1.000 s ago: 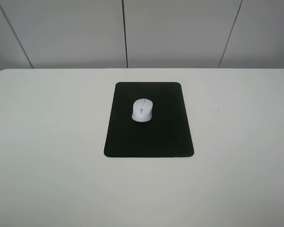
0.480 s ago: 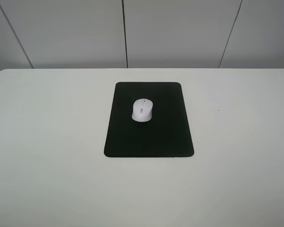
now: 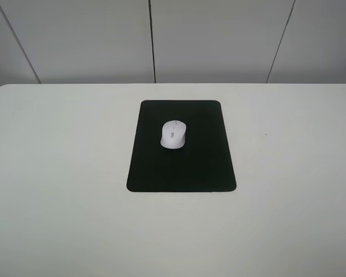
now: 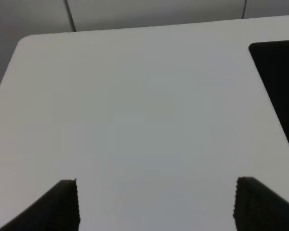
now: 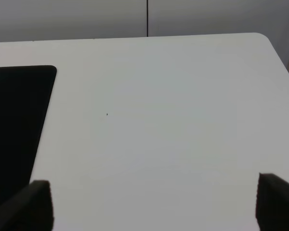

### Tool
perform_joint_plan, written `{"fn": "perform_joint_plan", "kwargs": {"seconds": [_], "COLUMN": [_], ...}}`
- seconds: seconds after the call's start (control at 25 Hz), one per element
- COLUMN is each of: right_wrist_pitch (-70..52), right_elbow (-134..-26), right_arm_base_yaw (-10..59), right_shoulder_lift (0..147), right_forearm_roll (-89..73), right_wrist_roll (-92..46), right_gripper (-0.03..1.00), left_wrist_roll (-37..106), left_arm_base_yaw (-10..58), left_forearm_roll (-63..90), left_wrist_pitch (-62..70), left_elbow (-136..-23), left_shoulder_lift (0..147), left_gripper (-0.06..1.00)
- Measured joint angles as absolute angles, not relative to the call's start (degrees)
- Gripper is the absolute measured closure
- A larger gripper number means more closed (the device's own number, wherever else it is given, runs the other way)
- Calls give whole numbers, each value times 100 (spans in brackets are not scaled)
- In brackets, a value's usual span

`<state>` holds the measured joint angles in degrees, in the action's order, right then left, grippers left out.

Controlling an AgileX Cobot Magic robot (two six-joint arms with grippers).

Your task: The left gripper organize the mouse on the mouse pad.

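The white mouse (image 3: pixel 173 134) rests on the far half of the black mouse pad (image 3: pixel 181 167), its scroll strip running toward the wall. Neither arm shows in the exterior high view. In the left wrist view my left gripper (image 4: pixel 156 204) is open, its two black fingertips (image 4: pixel 62 204) wide apart over bare table, with a strip of the mouse pad (image 4: pixel 279 82) off to one side. The right gripper (image 5: pixel 154 204) is open too, above bare table beside the mouse pad (image 5: pixel 14 125). Both wrist views miss the mouse.
The white table (image 3: pixel 57 173) has rounded far corners and ends at a grey panelled wall (image 3: pixel 219 40). A tiny dark speck (image 3: pixel 266 135) lies right of the pad.
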<state>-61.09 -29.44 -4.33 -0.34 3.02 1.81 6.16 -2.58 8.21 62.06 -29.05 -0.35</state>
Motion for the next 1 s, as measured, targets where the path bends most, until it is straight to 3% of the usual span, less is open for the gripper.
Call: {"fn": "perform_joint_plan", "kwargs": {"seconds": [1.0], "right_wrist_pitch": [-6109], "right_elbow": [-2944], "right_arm_base_yaw": [-433], "right_shoulder_lift": [-34], "right_forearm_roll": [302], "right_wrist_roll": [181], "right_gripper": [14], "left_wrist_roll": [632], "left_arm_base_yaw": [-391], "left_forearm_roll": [910], "left_wrist_pitch": [6200], "left_elbow": [-2905], "left_shoulder_lift": [-35], "left_gripper": [26]}}
